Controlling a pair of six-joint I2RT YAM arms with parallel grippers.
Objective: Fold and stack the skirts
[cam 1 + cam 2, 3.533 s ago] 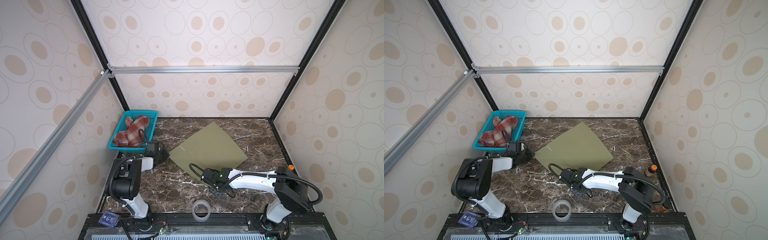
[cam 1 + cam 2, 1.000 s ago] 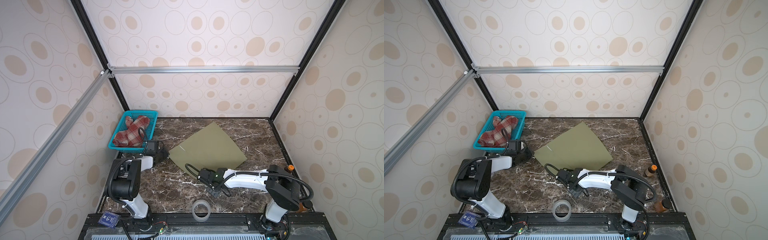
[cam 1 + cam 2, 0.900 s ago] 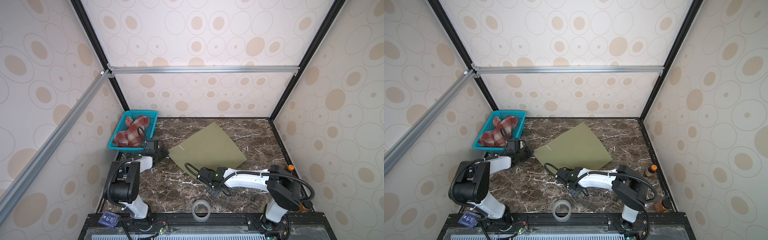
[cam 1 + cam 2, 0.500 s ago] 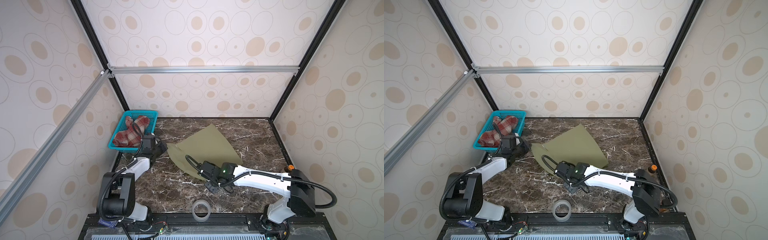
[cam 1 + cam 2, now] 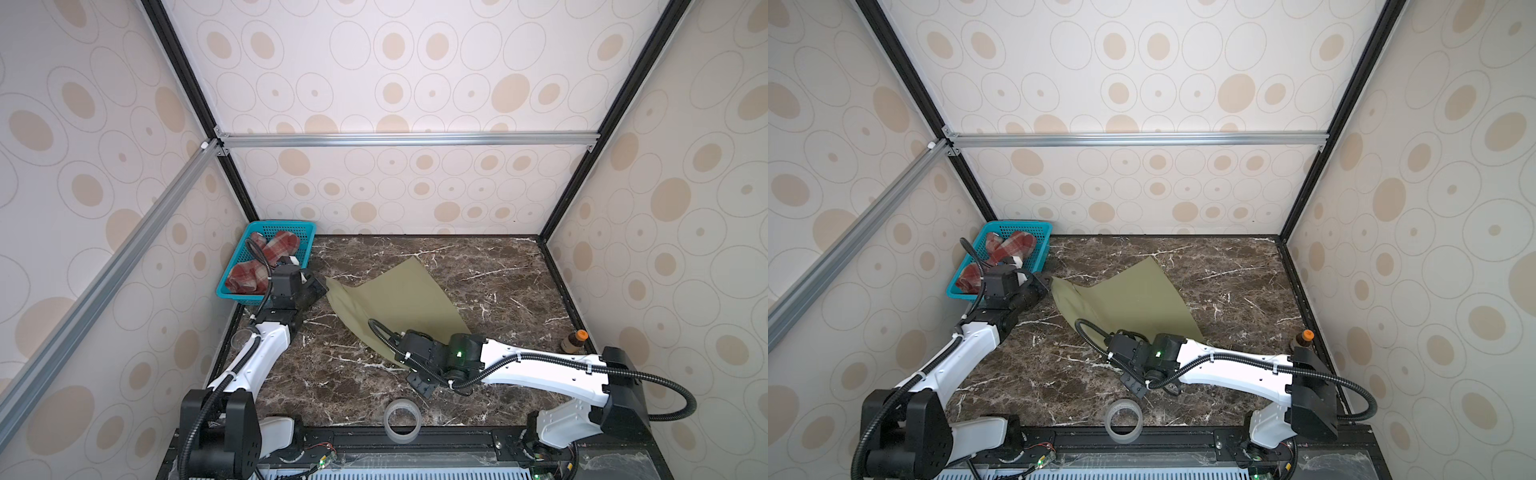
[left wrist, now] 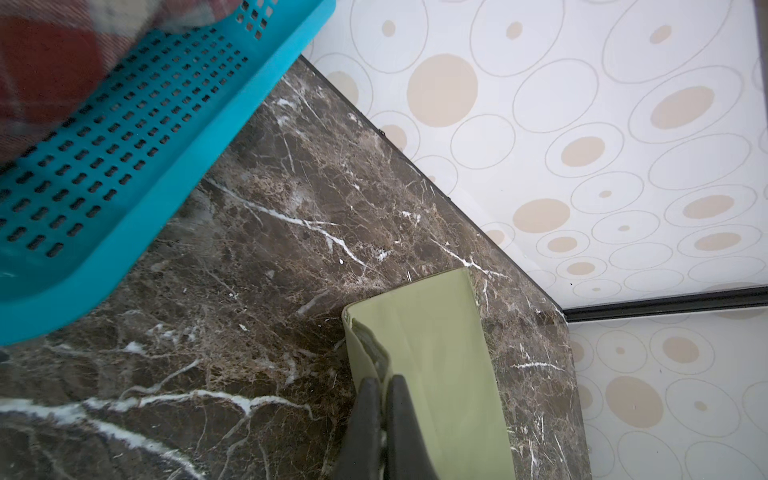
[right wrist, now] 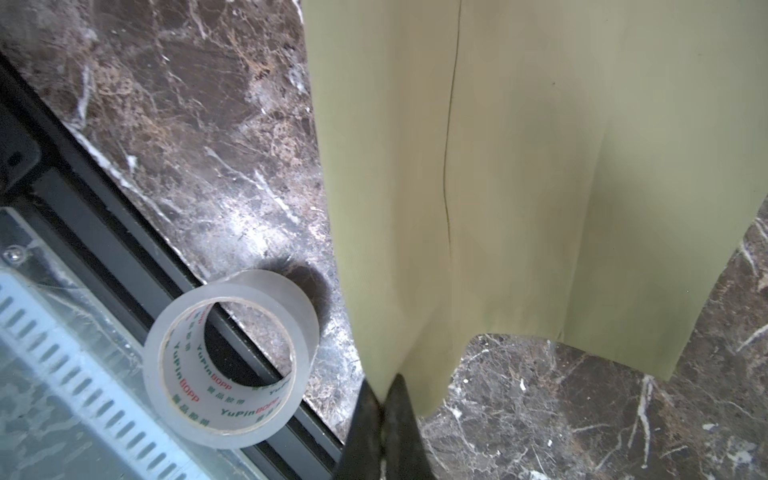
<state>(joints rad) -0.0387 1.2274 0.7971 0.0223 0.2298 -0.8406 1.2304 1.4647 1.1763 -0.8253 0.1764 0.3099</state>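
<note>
Shows the olive-green skirt (image 5: 399, 299) on the marble table (image 5: 498, 266), partly lifted, one corner pinched tight in the left gripper (image 6: 384, 380) just beside the teal basket (image 5: 266, 225), another pinched in the right gripper (image 7: 386, 384) near the tape roll (image 7: 187, 374). Finds the plaid skirt (image 5: 266, 262) bunched inside that basket.

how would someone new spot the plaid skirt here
Start at the dark brown marble tabletop and go to its far left corner, where a teal plastic mesh basket stands. The woolly red-and-cream plaid skirt lies bunched inside it, unlike the plain olive-green thin skirt out on the marble.
</note>
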